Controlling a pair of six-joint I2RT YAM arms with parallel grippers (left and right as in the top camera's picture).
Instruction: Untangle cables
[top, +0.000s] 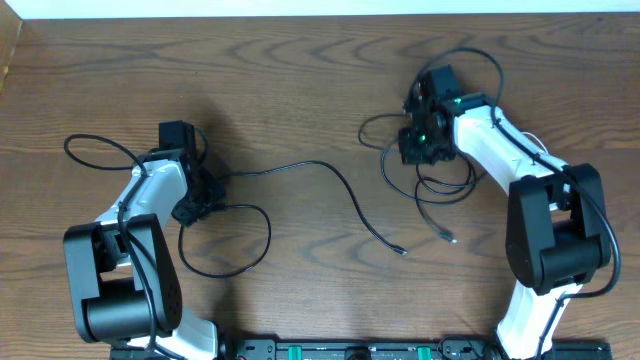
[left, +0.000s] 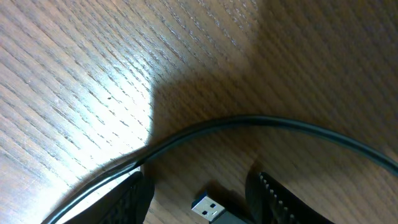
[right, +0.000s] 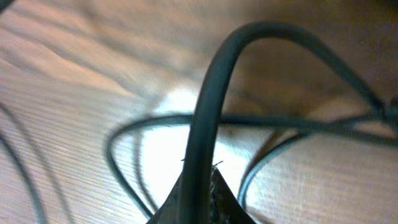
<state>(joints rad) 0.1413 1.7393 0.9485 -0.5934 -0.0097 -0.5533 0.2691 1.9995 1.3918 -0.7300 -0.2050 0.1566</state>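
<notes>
The bench (top: 300, 80) carries the cables (top: 440, 185) knotted at three o'clock, one strand (top: 330, 175) trailing to centre; the right pincer (right: 199, 193) is clenched on a black loop (right: 214, 93), likely to lift it free; the left pincer (left: 199, 199), at nine o'clock, stands released astride a USB plug (left: 208, 208).
</notes>
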